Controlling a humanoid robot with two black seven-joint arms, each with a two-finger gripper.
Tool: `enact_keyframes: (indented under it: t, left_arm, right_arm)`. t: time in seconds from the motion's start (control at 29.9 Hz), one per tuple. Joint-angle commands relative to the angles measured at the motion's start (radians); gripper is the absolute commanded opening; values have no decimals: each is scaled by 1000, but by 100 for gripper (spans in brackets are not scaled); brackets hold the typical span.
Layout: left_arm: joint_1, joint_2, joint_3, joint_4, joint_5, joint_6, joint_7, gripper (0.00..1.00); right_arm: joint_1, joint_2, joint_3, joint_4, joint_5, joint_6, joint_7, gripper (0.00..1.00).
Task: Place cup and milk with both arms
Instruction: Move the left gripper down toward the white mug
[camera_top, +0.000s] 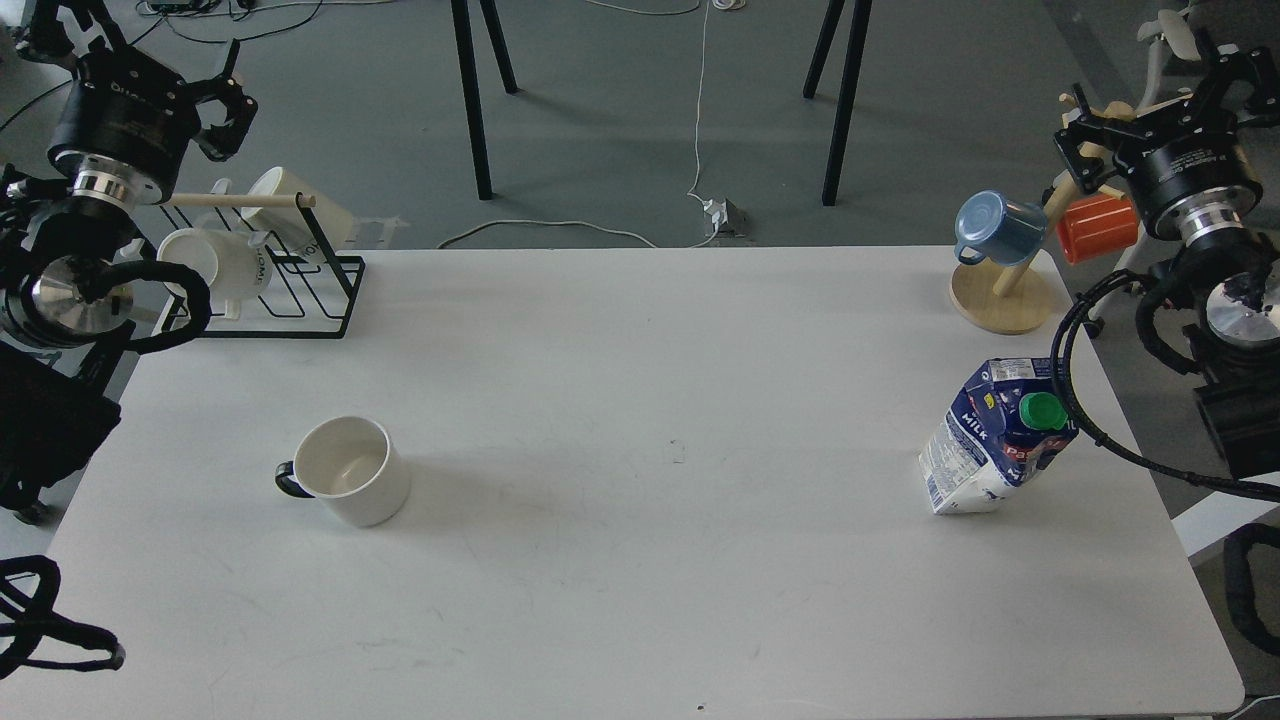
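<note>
The cup (350, 470), a squat white mug with a black handle pointing left, stands upright on the left part of the white table (640, 340). The milk (992, 440), a dented blue-and-white carton with a green cap, stands upright at the right. My left gripper (140, 65) is raised off the table's far left corner, well away from the cup, with its fingers spread and empty. My right gripper (1152, 108) is raised beyond the far right corner, well above and behind the milk, with its fingers spread and empty.
A black wire rack (300, 290) with lettered white mugs (225, 265) stands at the far left corner. A wooden mug tree (1000, 300) holding a blue mug (995, 228) and an orange mug (1097, 228) stands far right. A black cable (1075, 400) hangs beside the milk.
</note>
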Motion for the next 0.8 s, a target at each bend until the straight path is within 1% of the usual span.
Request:
enact_keyframes:
  t: [0.0,0.07,0.13,0.23,0.3,0.37,0.43,0.54,0.67,0.74,0.77]
  left_arm:
    - [4,70,98,-44,155,-14,-7,99]
    - [8,128,134,-123,286,-12,-13,98]
    - [22,206,143,-249,445,-11,-18,97]
    - [74,288,142,-422,706,-5,-29,95]
    - [93,323,142,-515,872,17,-29,94]
    - [110,359,143,-576,1047,58,-27,94]
    - [120,371,143,-593,1189,81,-27,94]
    - [128,371,146,-590,1390,91,-30,94]
    - [157,377,235,-589,1654,118,-30,94]
    - [159,380,289,-587,1809,170,-36,93]
    - [160,377,306,-583,1878,204,-38,91]
  right_arm:
    - [-4,-10,2,53,0,0,0,100]
    - [-4,-15,2,70,0,0,0,100]
    - [-4,-16,4,84,0,0,0,100]
    - [-16,-24,4,117,0,0,0,100]
    - [-40,-33,5,148,0,0,0,100]
    - [-62,-38,15,174,0,0,2,100]
    - [-83,-39,34,187,0,0,2,99]
    - [-119,-56,68,208,0,0,2,100]
    - [-174,-76,116,242,0,0,2,99]
    - [-192,-76,133,243,0,0,0,99]
    - [-195,-76,134,242,0,0,0,100]
